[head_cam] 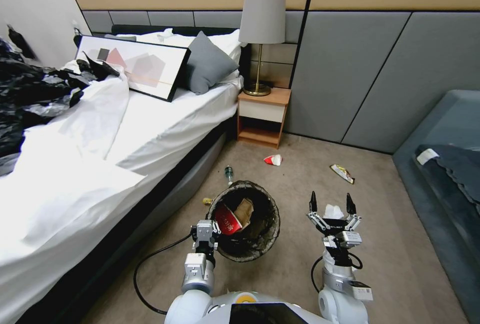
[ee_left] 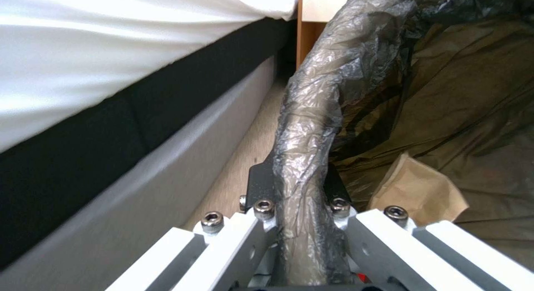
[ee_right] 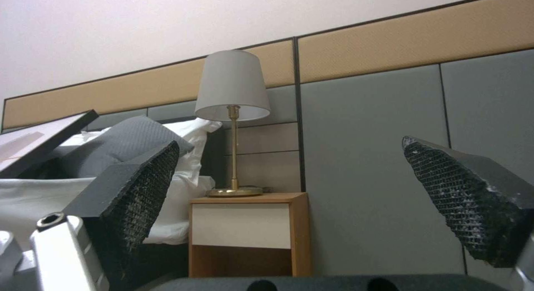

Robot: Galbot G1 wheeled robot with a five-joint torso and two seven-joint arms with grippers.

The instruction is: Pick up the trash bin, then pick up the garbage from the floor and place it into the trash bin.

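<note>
Fingers of left gripper (ee_left: 300,186) pinch the trash bin (head_cam: 247,251) rim — right gripper (head_cam: 330,203) spread wide, seemingly empty.

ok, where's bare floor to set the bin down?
Bare carpet between the bin, held at its rim by the left gripper, and the sofa, beyond the open right gripper. Crowded: the bed side, with the bottle; wrappers near the nightstand.

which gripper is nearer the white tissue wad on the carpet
Right. The right gripper hangs open with the white tissue wad on the carpet beyond it; the left gripper is across the floor, clamped on the bag-lined bin's rim.
</note>
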